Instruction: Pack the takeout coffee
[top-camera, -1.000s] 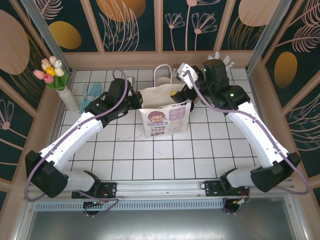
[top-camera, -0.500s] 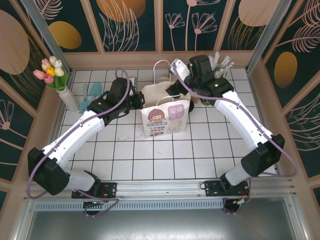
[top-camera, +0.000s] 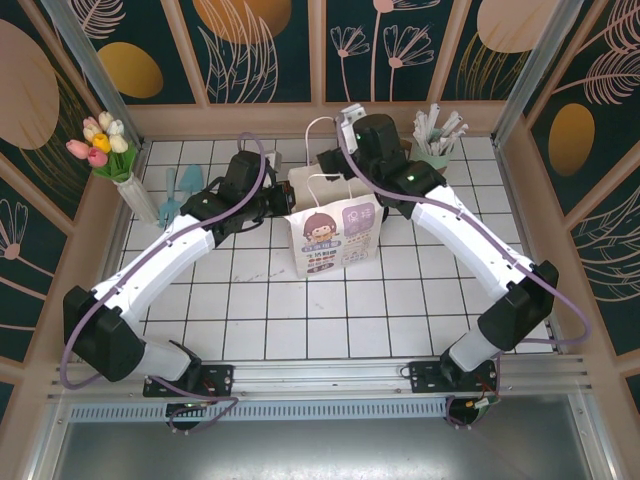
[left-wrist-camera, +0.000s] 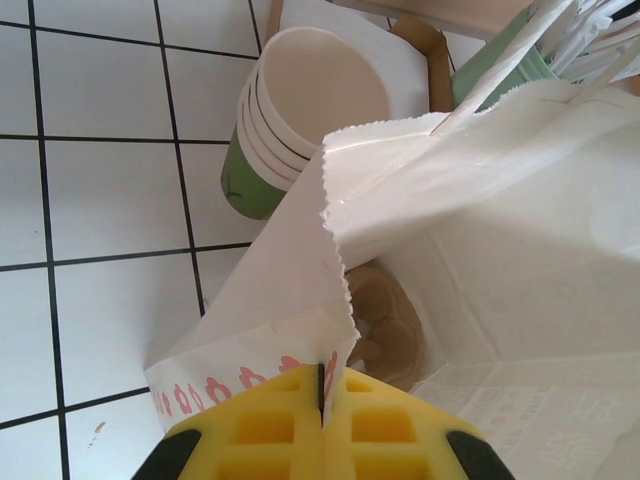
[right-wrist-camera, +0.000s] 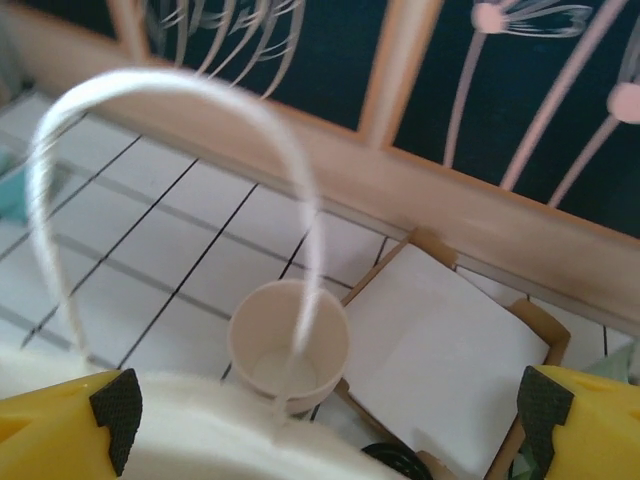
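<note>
Paper bag (top-camera: 335, 235), white, upright mid-surface (top-camera: 250, 300) in the top view. Left tool (top-camera: 284, 203) at its left rim; right arm (top-camera: 450, 215) bent over its open mouth.

Left wrist view: yellow pads (left-wrist-camera: 270, 430) pressed together, pinching the bag's rim. Stack of cream cups (left-wrist-camera: 310, 100) just behind.

Right wrist view: right tool (right-wrist-camera: 330, 425) spread wide, holding nothing, above the bag's handle (right-wrist-camera: 150, 95). Takeout coffee (right-wrist-camera: 395, 463): black top, an arc at the bottom edge beside the rim. Inside or outside the bag, cannot tell.

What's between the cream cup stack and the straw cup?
A brown tray of white paper, between cup stack and straw cup in the left wrist view.
</note>
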